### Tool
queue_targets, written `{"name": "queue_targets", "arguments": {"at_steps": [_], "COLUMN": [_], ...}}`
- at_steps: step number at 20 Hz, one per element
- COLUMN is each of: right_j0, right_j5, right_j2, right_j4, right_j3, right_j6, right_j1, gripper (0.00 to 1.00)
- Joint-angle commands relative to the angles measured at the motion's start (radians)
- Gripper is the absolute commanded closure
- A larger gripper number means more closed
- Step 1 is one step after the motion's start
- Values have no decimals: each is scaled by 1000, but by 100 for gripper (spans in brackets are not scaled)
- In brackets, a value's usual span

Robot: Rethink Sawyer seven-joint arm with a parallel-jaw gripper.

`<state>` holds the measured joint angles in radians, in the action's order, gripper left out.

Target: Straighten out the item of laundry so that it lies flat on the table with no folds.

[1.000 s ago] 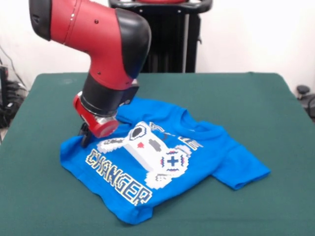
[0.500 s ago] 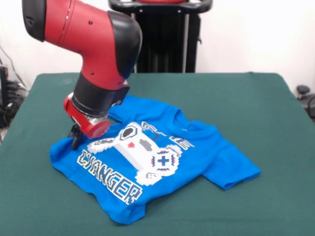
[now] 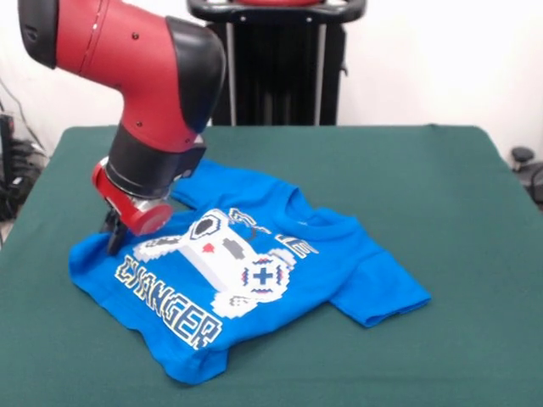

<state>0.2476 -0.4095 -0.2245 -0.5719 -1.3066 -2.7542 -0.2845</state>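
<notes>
Gripper (image 3: 113, 240) down on the blue T-shirt (image 3: 254, 280) at its hem corner — grip state impossible to tell; printed chest spread just beside, on the green table (image 3: 441, 186).

The arm (image 3: 127, 59) is glossy red with a rounded black elbow — small dark screws dot the shell, red wrist ring below.

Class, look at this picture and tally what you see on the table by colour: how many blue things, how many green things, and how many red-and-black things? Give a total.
Blue: 1, the T-shirt
Green: 1, the table top
Red and black: 1, the robot arm, its gripper down on the T-shirt
Total: 3
</notes>
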Motion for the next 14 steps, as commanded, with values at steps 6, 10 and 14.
{"name": "queue_targets", "arguments": {"at_steps": [6, 10, 14], "right_j0": [-38, -19, 10], "right_j5": [-138, -221, -273], "right_j2": [85, 122, 168], "right_j4": [-29, 0, 30], "right_j3": [-67, -104, -158], "right_j6": [157, 222, 257], "right_j1": [-6, -83, -141], "gripper": [0, 0, 0]}}
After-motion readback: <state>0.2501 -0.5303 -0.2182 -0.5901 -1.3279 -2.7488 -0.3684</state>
